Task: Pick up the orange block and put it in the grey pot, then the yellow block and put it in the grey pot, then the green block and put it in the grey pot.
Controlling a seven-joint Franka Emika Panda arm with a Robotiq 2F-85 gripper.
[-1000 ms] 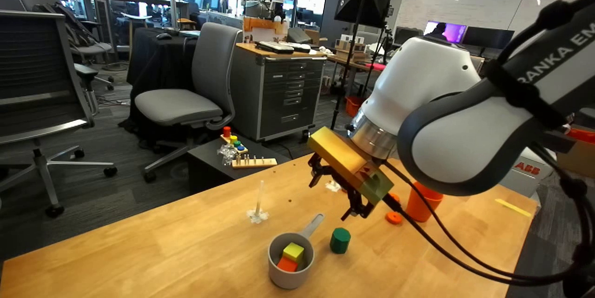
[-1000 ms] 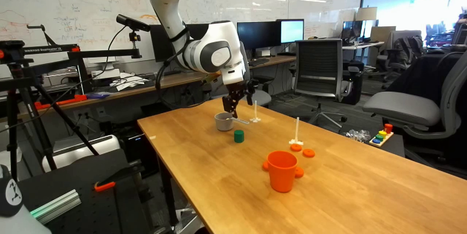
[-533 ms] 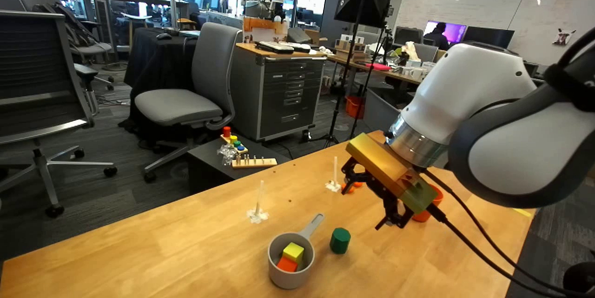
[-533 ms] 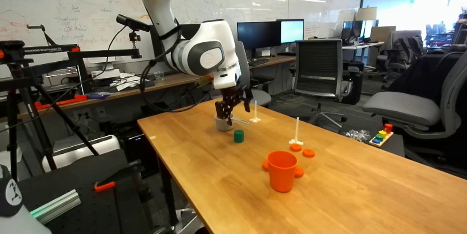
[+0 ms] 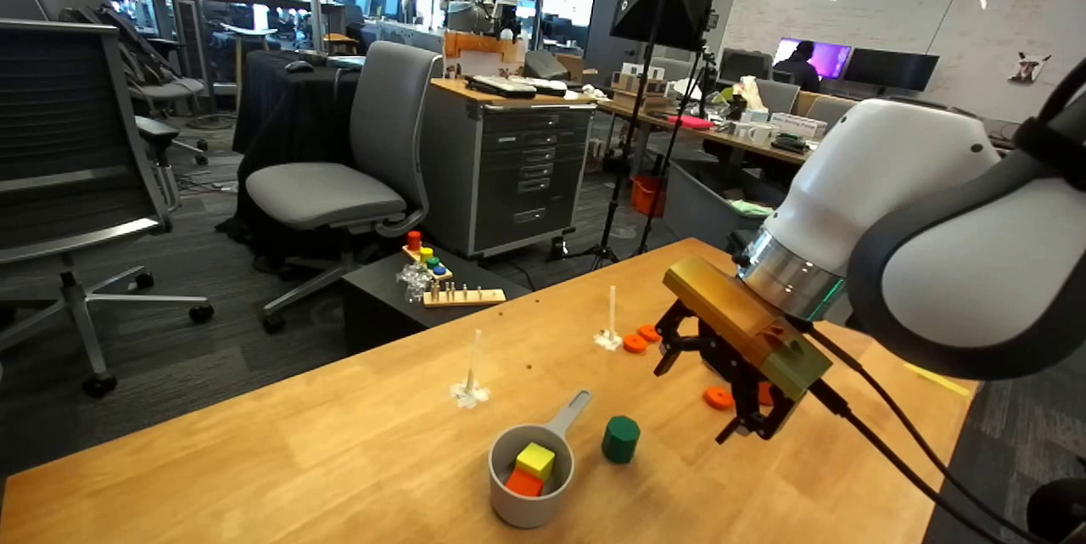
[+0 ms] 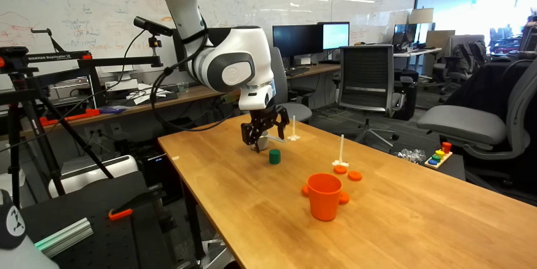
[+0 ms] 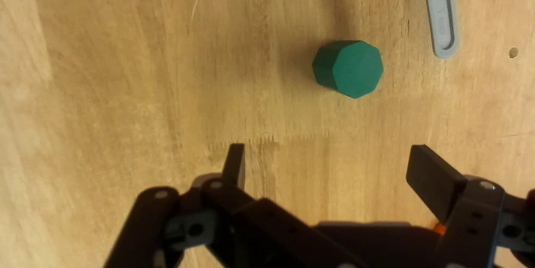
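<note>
Work looks two-thirds done, I'd judge — the orange block (image 5: 523, 485) and the yellow block (image 5: 535, 460) already lie inside the grey pot (image 5: 527, 515). Only the green block (image 5: 621, 440) is left, standing on the table (image 5: 339, 442) near the grey pot but apart from it. The gripper (image 5: 689, 407) hangs above the table, spread wide with nothing between its jaws — that last pick and drop still remain.

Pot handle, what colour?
The handle is grey; its end shows best in the wrist view.
</note>
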